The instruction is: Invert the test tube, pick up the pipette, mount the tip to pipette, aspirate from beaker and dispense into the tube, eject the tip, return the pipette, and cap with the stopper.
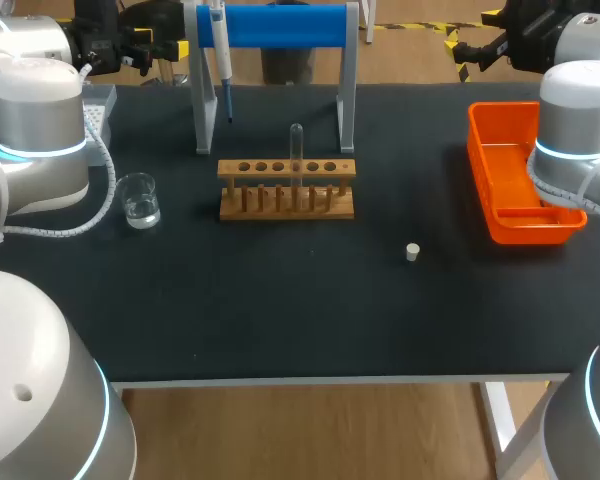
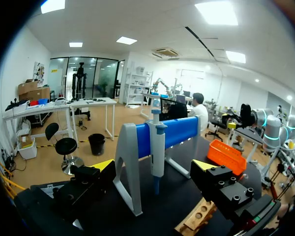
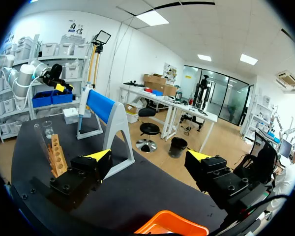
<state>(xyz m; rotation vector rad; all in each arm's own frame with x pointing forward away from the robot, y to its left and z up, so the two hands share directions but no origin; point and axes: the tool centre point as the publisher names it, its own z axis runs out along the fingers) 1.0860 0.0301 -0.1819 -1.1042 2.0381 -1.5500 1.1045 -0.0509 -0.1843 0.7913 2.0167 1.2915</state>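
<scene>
Stopper (image 1: 412, 252) sits nearest me on the black table (image 1: 280, 320), a small white plug on its own, well apart from everything else and right of the middle. Further in, the glass beaker (image 1: 139, 200) stands to the left with a little clear liquid in its bottom. At about the same depth, the wooden rack (image 1: 286, 188) lies across the centre. The test tube (image 1: 296, 150) stands upright in it, in a hole just right of the rack's middle. Its top end looks rounded from the head view, but I can't make out for certain which way up it is. Off to the right, the orange tray (image 1: 515, 190) lies along the table's edge, partly behind my right arm.

Behind the rack is the grey stand (image 1: 348, 90) with its blue crossbar. The pipette (image 1: 221, 60) hangs from the bar's left end, pointing down, its lower end clear of the table.

Both arms are parked at the far side. The left gripper (image 1: 160, 43) hovers off the far left corner, fingers spread wide and holding nothing. In its wrist view the pipette (image 2: 157, 152) hangs ahead of it, between the lines of the two yellow tips. The right gripper (image 1: 458, 48) hovers past the far right edge, likewise spread apart and empty. In its wrist view the rack (image 3: 56, 155) and the tube (image 3: 41, 140) lie ahead, beside one finger.
</scene>
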